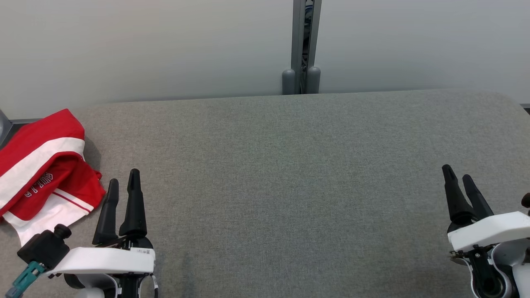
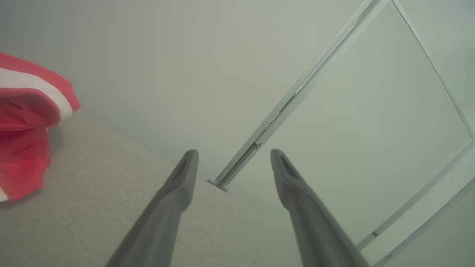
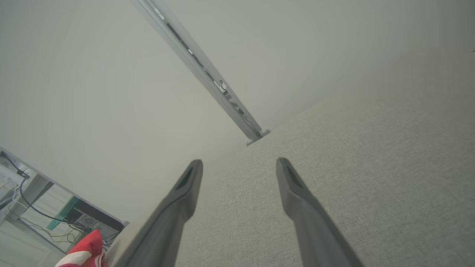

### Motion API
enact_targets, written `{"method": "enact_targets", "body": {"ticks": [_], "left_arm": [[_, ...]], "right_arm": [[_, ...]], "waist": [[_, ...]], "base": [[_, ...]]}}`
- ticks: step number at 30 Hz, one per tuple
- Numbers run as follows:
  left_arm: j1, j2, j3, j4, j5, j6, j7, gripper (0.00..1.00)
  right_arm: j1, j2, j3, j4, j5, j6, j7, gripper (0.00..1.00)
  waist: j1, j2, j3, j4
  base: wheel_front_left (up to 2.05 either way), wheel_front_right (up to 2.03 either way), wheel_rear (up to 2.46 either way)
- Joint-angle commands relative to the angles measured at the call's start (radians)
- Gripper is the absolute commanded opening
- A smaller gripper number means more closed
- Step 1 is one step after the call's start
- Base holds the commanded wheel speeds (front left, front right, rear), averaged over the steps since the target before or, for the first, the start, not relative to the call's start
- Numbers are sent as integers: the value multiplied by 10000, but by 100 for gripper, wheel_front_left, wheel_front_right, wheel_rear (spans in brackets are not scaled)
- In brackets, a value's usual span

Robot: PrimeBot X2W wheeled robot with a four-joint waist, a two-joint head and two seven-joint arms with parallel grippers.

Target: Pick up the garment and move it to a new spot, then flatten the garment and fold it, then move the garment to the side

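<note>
Garment (image 1: 41, 165) on table (image 1: 290, 174), 9 o'clock, at the left edge. Left gripper (image 1: 124, 177) at 8 o'clock, just beside garment, not touching. Right gripper (image 1: 456, 172) at 4 o'clock, well apart. Post (image 1: 301, 45) behind table, 12 o'clock.

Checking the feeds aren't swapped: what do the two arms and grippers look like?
Both match: two long, black, tapered jaws rising from a white shell over black joints. The left gripper carries a small printed label on its shell and a black knobbed block with a teal connector. The right gripper has a dark knob beside its shell.
</note>
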Motion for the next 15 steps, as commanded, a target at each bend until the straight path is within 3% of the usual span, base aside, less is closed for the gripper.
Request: {"method": "enact_targets", "body": {"ticks": [1, 15], "left_arm": [[-377, 107, -2, -21, 421, -7, -49, 100], [-620, 238, -55, 1104, 2272, 181, -75, 100]], "right_arm": [[-199, -143, 126, -127, -431, 47, -185, 100], [18, -55, 579, 8, -2510, 53, -884, 100]], "waist": [[0, 0, -1, -7], [0, 0, -43, 13]], "base": [[0, 0, 0], [0, 0, 0]]}}
